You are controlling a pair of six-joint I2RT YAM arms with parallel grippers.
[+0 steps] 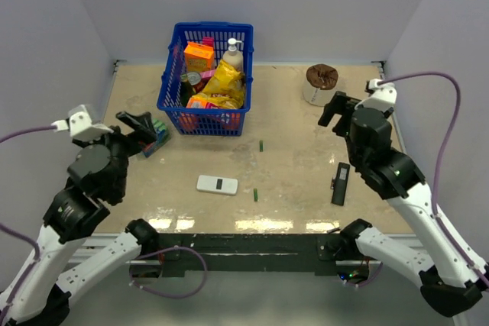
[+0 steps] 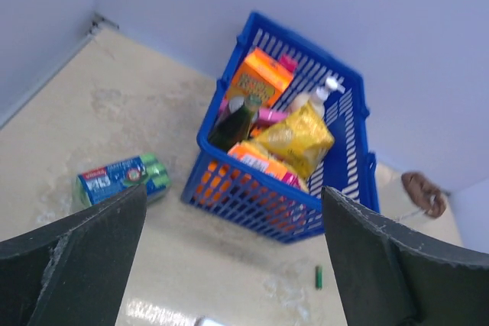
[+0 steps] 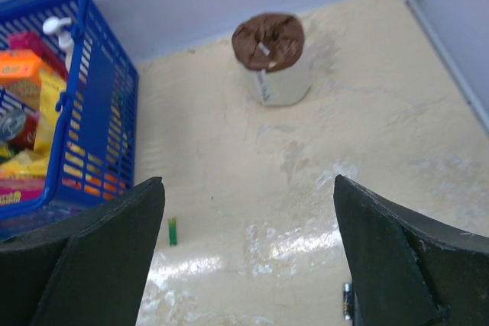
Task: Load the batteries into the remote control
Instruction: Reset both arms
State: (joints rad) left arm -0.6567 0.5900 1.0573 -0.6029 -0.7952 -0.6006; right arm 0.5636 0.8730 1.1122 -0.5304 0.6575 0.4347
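Remote control (image 1: 217, 185) lies flat on table (image 1: 298, 162), dark patch up, in front of blue basket (image 1: 200, 121), toward the arms, well apart from it. Batteries (image 1: 260, 145): two green cells loose. One sits just off basket's front-right corner, the other (image 1: 256, 195) further front, near remote's right end, not touching.

Left gripper (image 2: 233, 265): fingers spread wide, nothing between, touching nothing, held off table left of basket, by a green/blue pack (image 2: 122, 179) at basket's front-left corner.

Right gripper (image 3: 248, 257): spread wide too, empty, raised right of basket.

Black remote (image 1: 340, 183) front-right of basket, well apart. White cup w/ brown top (image 1: 321, 84) right of basket.
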